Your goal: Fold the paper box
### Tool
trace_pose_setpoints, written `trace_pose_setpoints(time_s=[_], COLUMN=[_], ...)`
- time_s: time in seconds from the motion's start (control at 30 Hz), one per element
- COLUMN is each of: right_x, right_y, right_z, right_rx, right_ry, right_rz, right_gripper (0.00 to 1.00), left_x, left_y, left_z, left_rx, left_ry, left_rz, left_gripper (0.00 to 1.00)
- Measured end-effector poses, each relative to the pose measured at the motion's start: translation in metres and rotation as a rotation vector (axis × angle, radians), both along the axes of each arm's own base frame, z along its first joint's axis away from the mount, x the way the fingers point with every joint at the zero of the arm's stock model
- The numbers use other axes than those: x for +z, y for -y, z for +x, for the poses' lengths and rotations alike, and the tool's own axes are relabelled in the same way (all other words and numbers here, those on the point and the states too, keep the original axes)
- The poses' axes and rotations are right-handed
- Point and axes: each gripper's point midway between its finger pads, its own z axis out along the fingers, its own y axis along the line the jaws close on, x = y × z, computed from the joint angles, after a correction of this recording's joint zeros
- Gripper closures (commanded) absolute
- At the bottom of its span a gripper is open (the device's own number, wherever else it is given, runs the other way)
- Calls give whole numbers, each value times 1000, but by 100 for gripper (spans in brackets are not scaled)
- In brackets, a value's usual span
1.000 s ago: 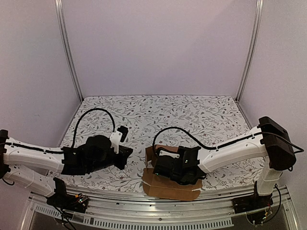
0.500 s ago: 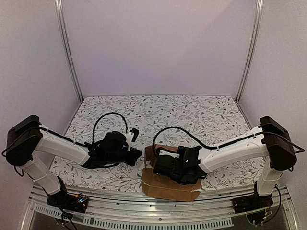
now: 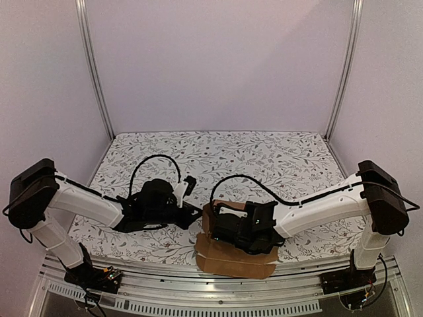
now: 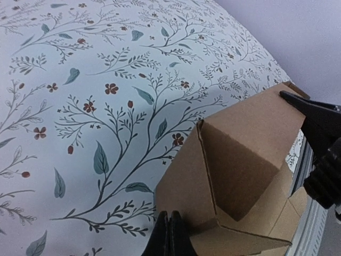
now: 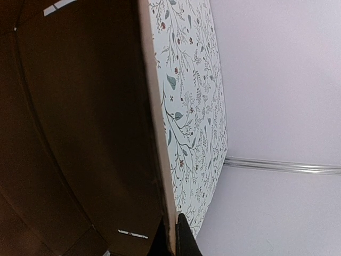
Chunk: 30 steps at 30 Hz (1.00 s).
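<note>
Creased, matte brown paper box (image 4: 245,138)

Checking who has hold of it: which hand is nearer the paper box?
Right. The right hand is clamped on a panel edge of the paper box; the left hand sits shut beside its left flap, contact unclear.

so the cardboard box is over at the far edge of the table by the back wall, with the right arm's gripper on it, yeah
Not quite. The paper box lies at the near edge of the table, just in front of the arm bases, not by the back wall. The top external view shows this. The right gripper is on it, as you say.
</note>
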Motion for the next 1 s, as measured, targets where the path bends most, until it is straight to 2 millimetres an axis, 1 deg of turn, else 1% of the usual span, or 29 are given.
trace_pose_setpoints(time_s=[0.23,0.57,0.9,1.0], right_x=[0,-1,-4,-4], right_y=[-1,-2,-2,-1], right_z=[0,-2,-4,-5], right_rx=[0,6,10,10], right_ry=[-3,-4,-10,-11], right_rz=[6,1,-21,-25], right_gripper=[100,100,100,100], left_x=[-9,-5,-8,-8], left_y=[-3,9,11,13], left_z=[-9,-22,-29,-32], left_rx=[-12,-42,-46,-51], left_ry=[-30,-26,-21,-17], left_rz=[4,-20,-13,-12], left_gripper=[100,100,100,96])
